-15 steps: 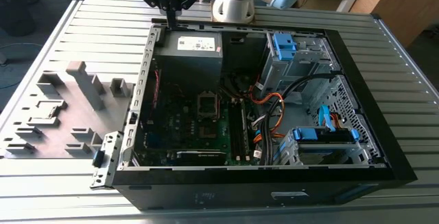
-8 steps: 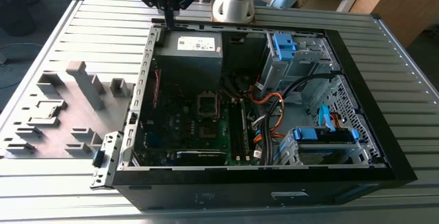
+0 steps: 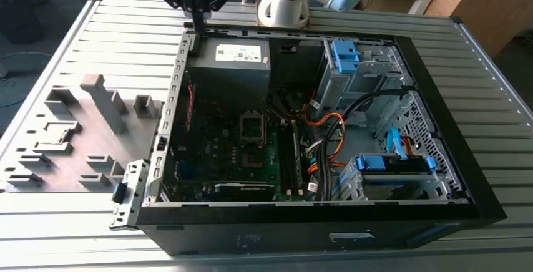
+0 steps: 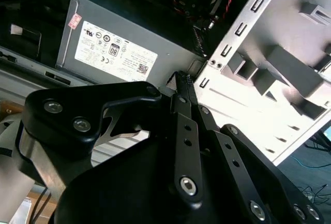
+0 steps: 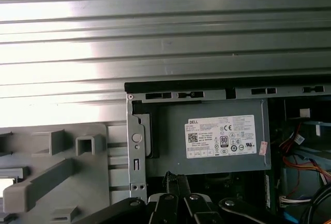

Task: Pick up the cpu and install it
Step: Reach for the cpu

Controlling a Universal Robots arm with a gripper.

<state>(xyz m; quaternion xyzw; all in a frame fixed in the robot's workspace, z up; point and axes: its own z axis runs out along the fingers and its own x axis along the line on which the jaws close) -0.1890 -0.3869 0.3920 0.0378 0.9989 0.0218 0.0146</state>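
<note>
Exterior view: the cpu (image 3: pixel 56 136) lies flat, top up, in a recess of the grey holder tray (image 3: pixel 83 160), at the exterior view's left of the open computer case (image 3: pixel 433 122). It is a small, thin, greyish square with no long axis; finer detail I cannot tell. The gripper (image 3: pixel 198 27) hangs well apart from it, near the power-supply box (image 3: pixel 229 57). The dark socket (image 3: pixel 252 128) sits on the board. In both wrist views the fingers (image 4: pixel 182 87) (image 5: pixel 176 180) are closed together, holding nothing.
</note>
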